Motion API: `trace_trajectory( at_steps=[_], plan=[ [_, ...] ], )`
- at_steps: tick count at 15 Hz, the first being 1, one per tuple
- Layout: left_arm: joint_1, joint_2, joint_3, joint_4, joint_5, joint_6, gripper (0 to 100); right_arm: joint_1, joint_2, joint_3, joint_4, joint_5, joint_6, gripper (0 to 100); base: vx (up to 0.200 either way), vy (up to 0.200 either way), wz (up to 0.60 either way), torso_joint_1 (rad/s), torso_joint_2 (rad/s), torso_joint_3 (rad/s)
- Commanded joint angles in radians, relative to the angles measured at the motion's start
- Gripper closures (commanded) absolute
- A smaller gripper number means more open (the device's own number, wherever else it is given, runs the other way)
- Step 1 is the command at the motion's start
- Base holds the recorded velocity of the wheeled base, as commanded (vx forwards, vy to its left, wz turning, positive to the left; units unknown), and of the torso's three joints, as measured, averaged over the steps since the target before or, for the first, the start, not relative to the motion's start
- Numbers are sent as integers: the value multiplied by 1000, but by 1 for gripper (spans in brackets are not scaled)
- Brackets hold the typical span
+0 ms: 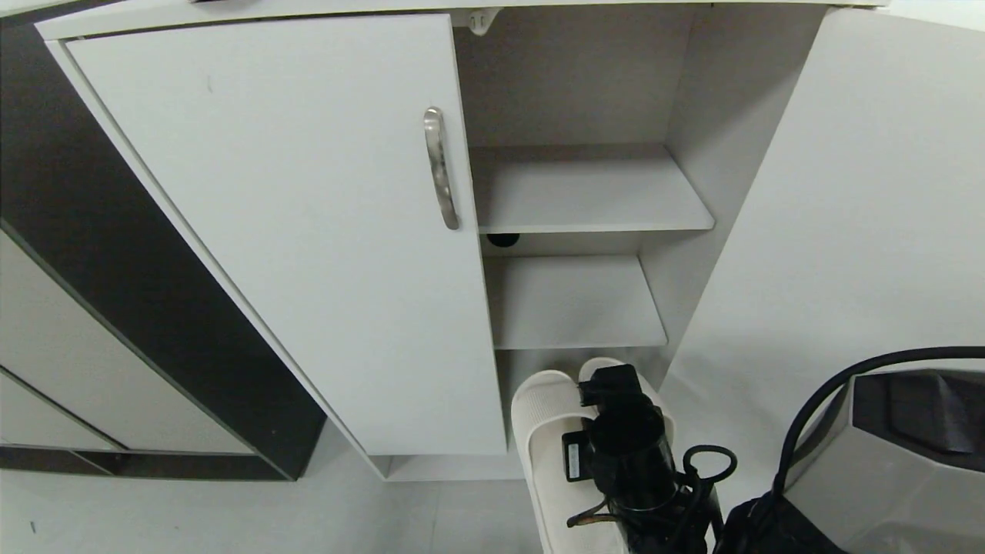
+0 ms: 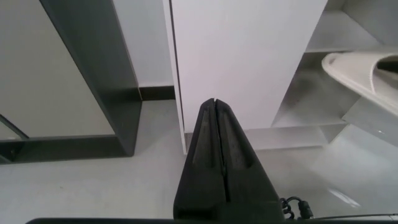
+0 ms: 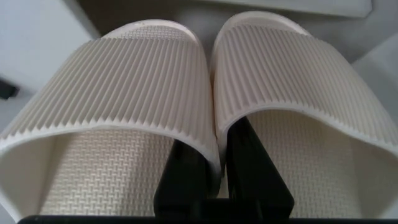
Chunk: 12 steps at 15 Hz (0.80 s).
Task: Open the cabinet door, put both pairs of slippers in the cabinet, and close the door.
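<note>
Slippers (image 1: 542, 419): cream pair, side by side, with ribbed straps and patterned insoles.
Place: low on the right, toes at the mouth of the cabinet's (image 1: 696, 100) bottom compartment, below the lower shelf (image 1: 573, 304).
Handling: probably light, soft foam that gives under a squeeze and may sag or slip.
Hold: the two touching inner walls.
Right gripper (image 3: 217, 152): pinching those walls together.
Left gripper (image 2: 214, 112): fingers pressed together, empty, near the closed left door (image 1: 292, 231).

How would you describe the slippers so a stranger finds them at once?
Find the white cabinet, its right side open. Below its lower shelf, the right gripper holds the pair of slippers side by side. They are cream with ribbed straps, unlike the smooth white cabinet.
</note>
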Motion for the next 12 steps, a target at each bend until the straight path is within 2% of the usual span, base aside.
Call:
trace_trajectory(
  at_steps=[1,5,12],
  plan=[
    [-1,2,0,-1,1,0,100,-4,21,-12,-71,-26,-47,100,0,0,0,-2,2,-203],
    [-1,2,0,-1,1,0,100,-27,75,10,-349,-89,-214,100,0,0,0,5,1,-49],
    [-1,2,0,-1,1,-2,100,-50,129,3,-373,-89,-199,100,0,0,0,0,0,0]
  ],
)
